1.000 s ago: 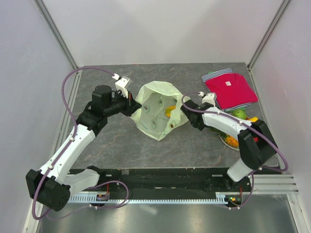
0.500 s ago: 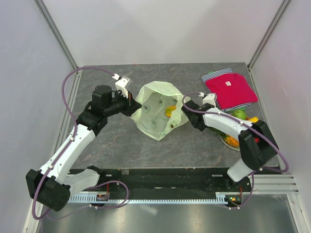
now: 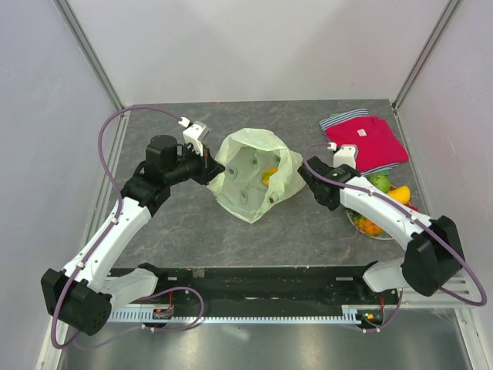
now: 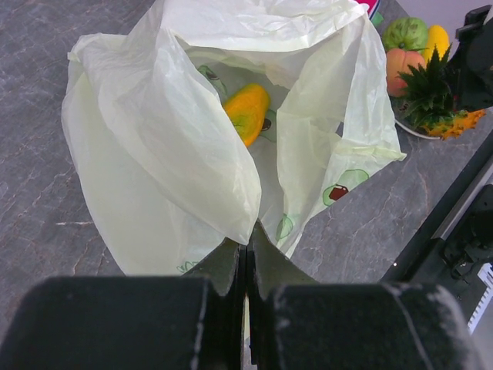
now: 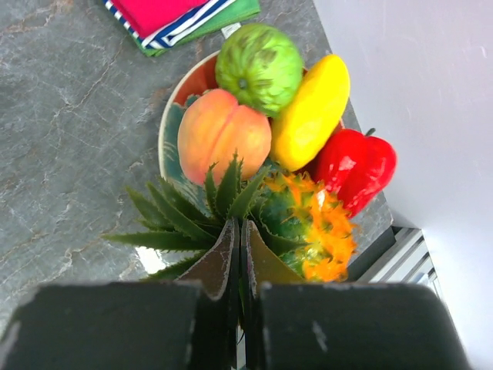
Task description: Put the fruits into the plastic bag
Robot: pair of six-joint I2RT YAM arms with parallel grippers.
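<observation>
Left gripper [image 4: 246, 240] clamped on plastic bag [image 4: 162, 162] edge; right gripper [image 5: 239, 239] closed at pineapple [image 5: 312, 223] crown, grip unclear.
Bag lies open, one orange-yellow fruit [image 4: 246, 112] inside; pineapple, peach [image 5: 223, 146], green fruit [image 5: 258, 68], yellow piece [image 5: 312, 112], red piece [image 5: 356, 166] on plate [image 5: 171, 127].

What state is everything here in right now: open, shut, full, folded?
Pale-green plastic bag: mouth open, orange-yellow fruit inside.
Left gripper: shut on the bag's edge.
Right gripper: shut on the pineapple's crown leaves.
Round floral plate: carrying spiky pineapple, peach, green fruit, yellow fruit, red fruit.
Red shirt: folded.
</observation>
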